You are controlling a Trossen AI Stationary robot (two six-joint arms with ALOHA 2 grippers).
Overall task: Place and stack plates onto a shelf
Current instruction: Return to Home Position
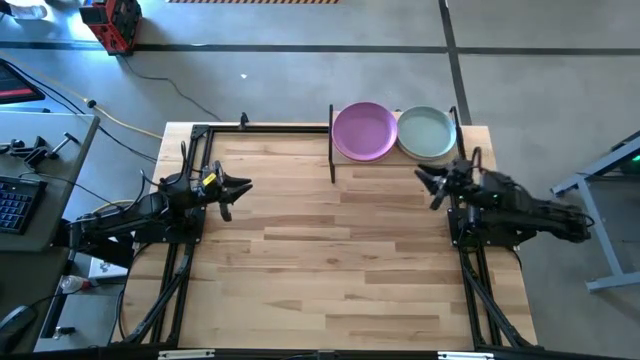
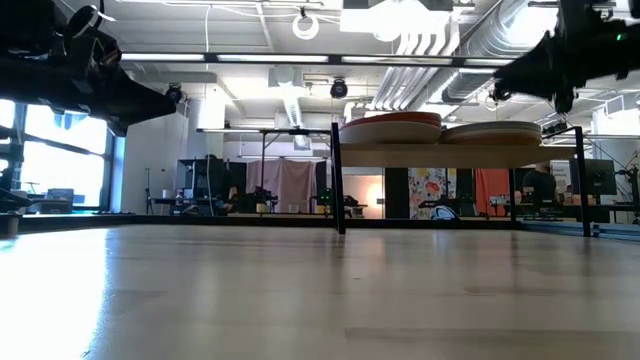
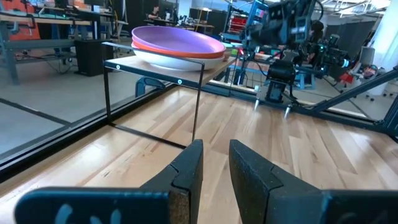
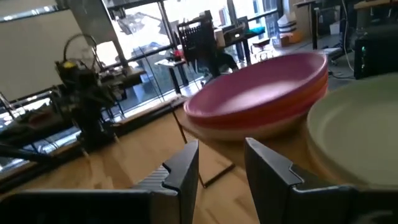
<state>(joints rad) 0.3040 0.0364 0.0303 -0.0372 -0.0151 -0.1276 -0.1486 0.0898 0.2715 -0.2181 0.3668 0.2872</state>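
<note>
**Now: two plate stacks on the shelf, both tools empty**

Broadly, the slatted tabletop (image 1: 330,270) lies bare beneath both tools, which hang above it at opposite sides and point toward each other.

The shelf (image 2: 430,155) stands at the far edge of the tabletop. It is near the right tool (image 1: 428,185), just beyond it, and well apart from the left tool (image 1: 238,190), farther along the tabletop and off to one side. Its light board rides on thin black posts, raised above the tabletop.

The left arm (image 1: 130,215) reaches in from the left edge and the right arm (image 1: 530,212) from the right edge. Neither touches the shelf.

Two stacks of plates sit side by side on the board. The one nearer the left tool is topped by the purple plate (image 1: 364,131). Under it shows an orange plate (image 3: 186,53), and below that a cream plate (image 3: 168,61). The stack closest to the right tool is topped by the pale grey-green plate (image 1: 428,133). From table height this second stack looks lower than the first, and I cannot tell its lower plates apart.

The left tool's fingers (image 3: 186,174) stand a little apart with nothing between them. The right tool's fingers (image 4: 180,168) are likewise parted and hold nothing.
</note>
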